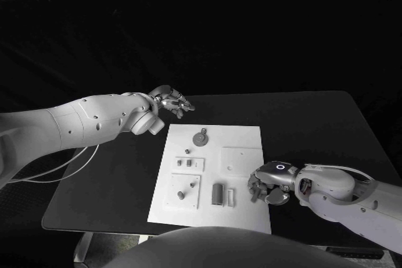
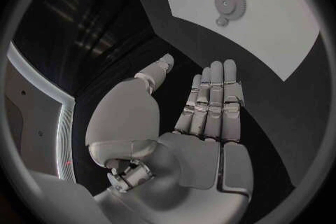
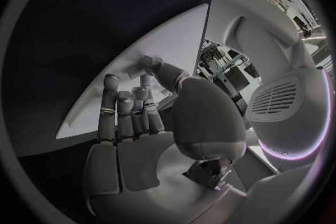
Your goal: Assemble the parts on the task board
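Note:
The white task board (image 1: 243, 137) lies in the middle of the black table. On it sit a grey gear (image 1: 201, 139), a small block with pegs (image 1: 189, 162), a square plate with pegs (image 1: 186, 190), a dark upright bar (image 1: 218, 193) and a small pale piece (image 1: 231, 197). My left hand (image 1: 172, 100) hovers past the board's far left corner, fingers straight and close together, holding nothing (image 2: 210, 106). My right hand (image 1: 268, 186) hangs over the board's near right part, just right of the pale piece. Its fingers (image 3: 129, 106) point down at the board with the thumb close by, and I see a small grey block between them.
In the left wrist view the gear (image 2: 229, 0) and a small peg (image 2: 222, 21) lie on the board (image 2: 280, 22). Bare black table surrounds the board; its right edge (image 1: 373, 140) and near left edge (image 1: 63, 204) are close.

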Controlling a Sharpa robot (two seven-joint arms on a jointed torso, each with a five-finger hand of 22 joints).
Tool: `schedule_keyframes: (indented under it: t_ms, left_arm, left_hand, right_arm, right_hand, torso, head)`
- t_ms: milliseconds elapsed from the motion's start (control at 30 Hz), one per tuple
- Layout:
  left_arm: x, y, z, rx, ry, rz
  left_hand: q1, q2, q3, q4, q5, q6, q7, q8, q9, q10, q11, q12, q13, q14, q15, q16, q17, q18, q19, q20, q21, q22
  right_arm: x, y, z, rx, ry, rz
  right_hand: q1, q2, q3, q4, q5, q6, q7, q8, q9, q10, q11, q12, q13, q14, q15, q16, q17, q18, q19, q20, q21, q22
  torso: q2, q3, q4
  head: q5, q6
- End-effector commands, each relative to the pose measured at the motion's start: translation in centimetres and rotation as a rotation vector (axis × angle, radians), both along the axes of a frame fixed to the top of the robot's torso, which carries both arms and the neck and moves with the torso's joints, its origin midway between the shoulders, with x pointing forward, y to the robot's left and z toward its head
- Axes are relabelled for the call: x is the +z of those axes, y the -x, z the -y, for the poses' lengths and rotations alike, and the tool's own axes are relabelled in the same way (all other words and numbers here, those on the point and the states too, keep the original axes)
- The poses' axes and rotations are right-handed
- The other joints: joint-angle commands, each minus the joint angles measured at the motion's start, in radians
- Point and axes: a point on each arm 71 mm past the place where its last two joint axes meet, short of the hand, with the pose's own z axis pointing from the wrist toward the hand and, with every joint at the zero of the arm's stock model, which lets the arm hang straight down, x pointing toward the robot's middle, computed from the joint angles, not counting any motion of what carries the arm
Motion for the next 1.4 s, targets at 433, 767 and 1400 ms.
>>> schedule_keyframes:
  t_ms: [433, 767, 1400]
  left_arm:
    - [0.0, 0.0, 0.2, -0.014, 0.005, -0.001]
    - [0.0, 0.0, 0.1, -0.013, 0.004, -0.001]
    - [0.0, 0.0, 0.0, -0.009, 0.003, 0.0]
  left_hand:
    - [0.008, 0.003, -0.006, 0.0, -0.001, -0.008, 0.0, 0.005, -0.001, -0.007, 0.0, 0.002, -0.001, 0.004, 0.003, -0.006, 0.002, 0.015, 0.008, -0.002, -0.006, 0.002]
    - [0.009, 0.004, -0.006, 0.0, -0.001, -0.008, 0.0, 0.005, -0.001, -0.008, 0.001, 0.002, -0.001, 0.005, 0.003, -0.007, 0.002, 0.015, 0.009, -0.002, -0.006, 0.003]
    - [0.007, 0.005, -0.008, 0.0, -0.001, -0.008, 0.0, 0.006, -0.001, -0.008, 0.001, 0.002, -0.001, 0.005, 0.003, -0.007, 0.003, 0.015, 0.009, -0.002, -0.007, 0.003]
  right_arm:
    - [-0.9, 0.2, -0.7, 0.045, 0.047, 0.018]
    - [-0.7, 0.5, -1.5, 0.08, 0.052, 0.063]
    - [0.4, 0.8, -2.7, 0.109, 0.02, 0.078]
  right_hand:
    - [0.001, -0.001, 0.006, -0.009, 0.004, -0.004, -0.001, -0.006, -0.005, 0.002, 0.001, 0.002, -0.004, 0.005, 0.002, 0.021, -0.002, 0.006, 0.001, -0.003, 0.002, 0.008]
    - [-0.007, 0.006, 0.006, -0.01, 0.004, 0.017, -0.001, 0.001, -0.001, 0.003, 0.001, 0.004, -0.005, 0.006, 0.001, 0.023, -0.002, 0.006, 0.003, -0.003, 0.004, 0.008]
    - [-0.041, 0.039, 0.002, 0.012, 0.004, 0.039, -0.003, 0.002, -0.003, 0.011, -0.003, 0.007, -0.012, 0.015, -0.001, 0.024, -0.001, 0.006, 0.011, -0.007, 0.008, 0.008]
  torso:
    - [0.0, 0.0002, 0.0001]
    - [0.0, 0.0009, 0.0]
    - [0.0, -0.0001, -0.0002]
  head:
    - [0.004, 0.0]
    - [0.008, 0.0]
    - [0.015, 0.0]
